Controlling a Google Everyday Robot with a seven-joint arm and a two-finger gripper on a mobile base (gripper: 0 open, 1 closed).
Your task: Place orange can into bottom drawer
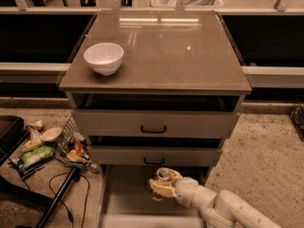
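The orange can (163, 176) is held upright in my gripper (161, 184), silver top showing. The gripper comes in from the lower right on a white arm and is shut on the can. It hangs over the open bottom drawer (128, 198), a shallow grey tray pulled out at the foot of the cabinet, just in front of the middle drawer's black handle (154, 161). The can is above the drawer floor, toward its back right part; I cannot tell whether it touches the floor.
A white bowl (103, 57) stands on the cabinet top (171, 46) at the left. The top drawer (154, 123) is shut. A wire basket of litter (71, 148), wrappers (35, 153) and a black pole (59, 198) lie on the floor at the left.
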